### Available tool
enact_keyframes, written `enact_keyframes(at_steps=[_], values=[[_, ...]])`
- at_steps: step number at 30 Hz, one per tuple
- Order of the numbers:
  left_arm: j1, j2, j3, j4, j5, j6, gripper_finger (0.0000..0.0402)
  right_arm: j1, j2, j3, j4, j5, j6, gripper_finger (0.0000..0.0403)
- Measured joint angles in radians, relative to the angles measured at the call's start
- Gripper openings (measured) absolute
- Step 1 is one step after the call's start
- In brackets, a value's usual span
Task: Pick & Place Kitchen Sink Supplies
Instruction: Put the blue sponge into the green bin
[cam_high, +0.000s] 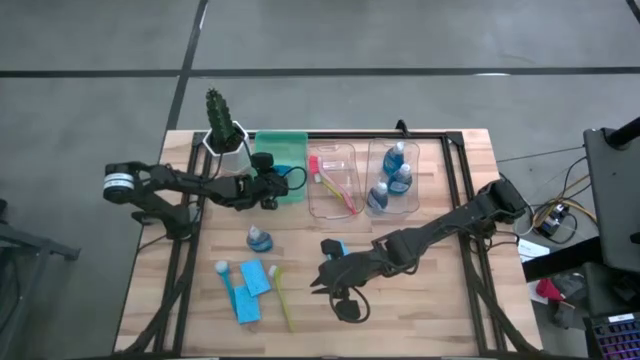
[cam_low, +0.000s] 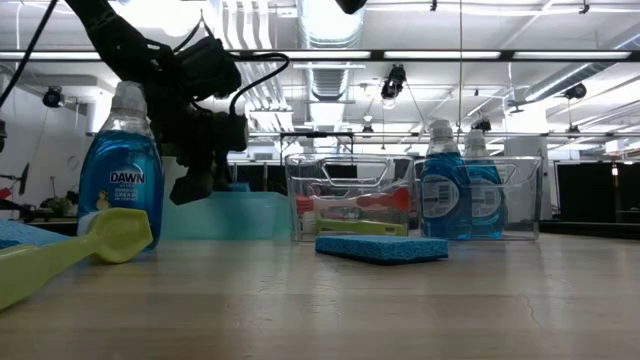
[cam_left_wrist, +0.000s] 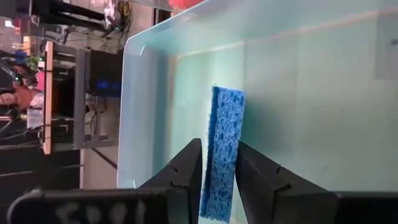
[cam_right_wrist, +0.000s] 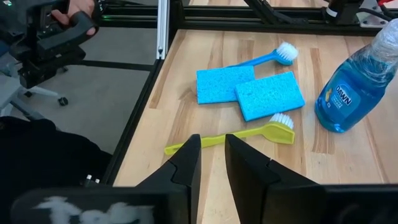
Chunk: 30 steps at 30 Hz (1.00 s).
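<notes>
Over the green bin (cam_left_wrist: 149, 93), the left end effector (cam_left_wrist: 219, 163), loosely grasping a sponge (cam_left_wrist: 224, 149), should open fully, then lift straight.

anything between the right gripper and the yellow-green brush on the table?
Nothing visible. In the right wrist view, bare wood lies between the right gripper and the yellow-green brush; two blue sponges sit beyond it.
</notes>
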Motion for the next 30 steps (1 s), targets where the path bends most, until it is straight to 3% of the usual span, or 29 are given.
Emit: enact_keyframes(at_steps=[16,30], values=[[-0.005,-0.026,0.036,-0.049,0.005,-0.071,0.0180,0.008,0.000,-0.001,-0.008,0.000,0.018,0.0077],[-0.028,-0.113,0.079,-0.183,0.016,-0.150,0.0188,0.010,-0.001,-0.034,-0.010,-0.001,0.029,0.0059]])
